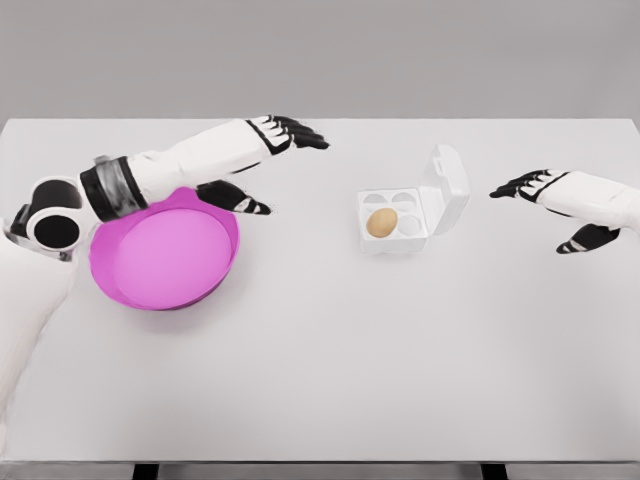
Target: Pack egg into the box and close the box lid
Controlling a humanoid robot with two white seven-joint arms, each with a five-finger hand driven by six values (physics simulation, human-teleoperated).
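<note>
A brown egg (381,222) lies in the front left cup of a small white egg box (395,241) near the table's middle right. The box lid (444,188) stands raised and tilted back on the right side. My left hand (290,135) hovers above the table left of the box, fingers stretched out and holding nothing. My right hand (535,190) floats to the right of the lid, a short gap away, fingers spread and empty.
A magenta bowl (163,254) sits at the left under my left forearm. The white table (330,370) spreads wide in front of the box, its front edge near the bottom of the view.
</note>
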